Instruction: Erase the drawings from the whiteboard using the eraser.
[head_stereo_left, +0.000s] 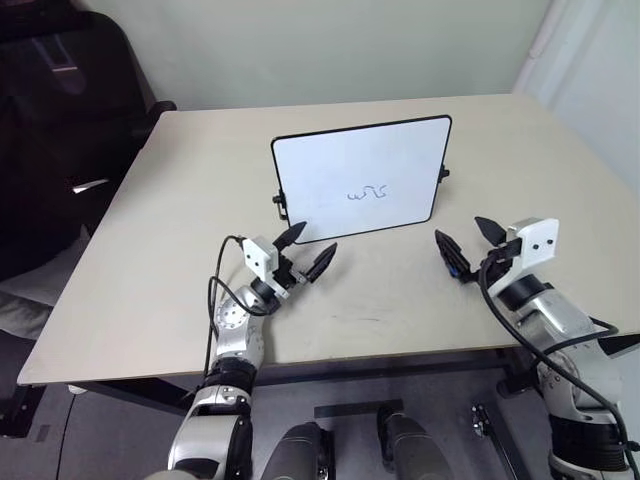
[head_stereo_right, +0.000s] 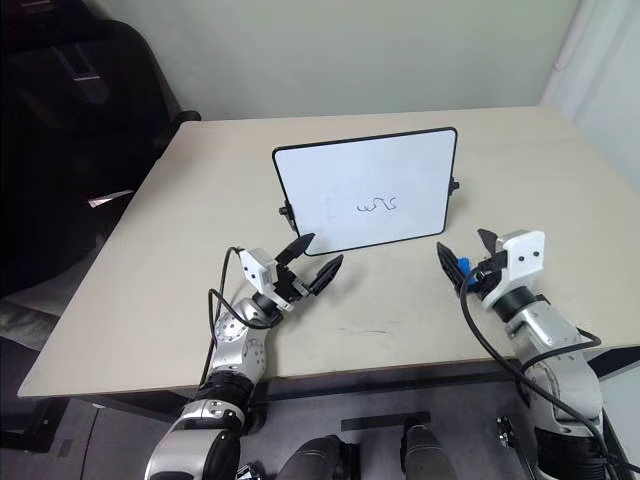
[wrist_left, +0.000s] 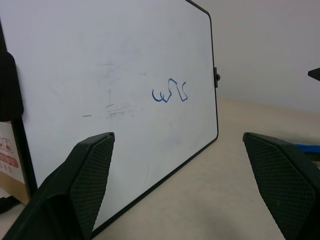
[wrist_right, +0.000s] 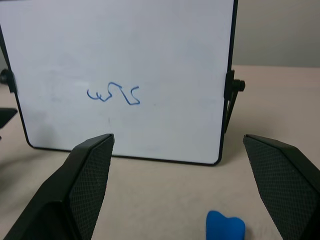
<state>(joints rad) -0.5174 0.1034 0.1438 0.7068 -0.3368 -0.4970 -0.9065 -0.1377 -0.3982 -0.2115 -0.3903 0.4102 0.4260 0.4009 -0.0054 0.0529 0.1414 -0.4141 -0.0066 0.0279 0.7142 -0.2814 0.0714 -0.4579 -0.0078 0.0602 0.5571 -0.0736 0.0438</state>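
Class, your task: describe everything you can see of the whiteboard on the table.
The whiteboard is a rectangular white panel in a thin black frame with rounded corners and small black clips at both side edges. It stands nearly upright on the beige table, leaning slightly back, its lower edge resting on the tabletop. A small blue squiggle sits below the middle of its face, with faint smudges of old marks beside it. Neither gripper touches it.

Beige table (head_stereo_left: 150, 260) under whiteboard (head_stereo_left: 330, 160), blue eraser (wrist_right: 225, 227).
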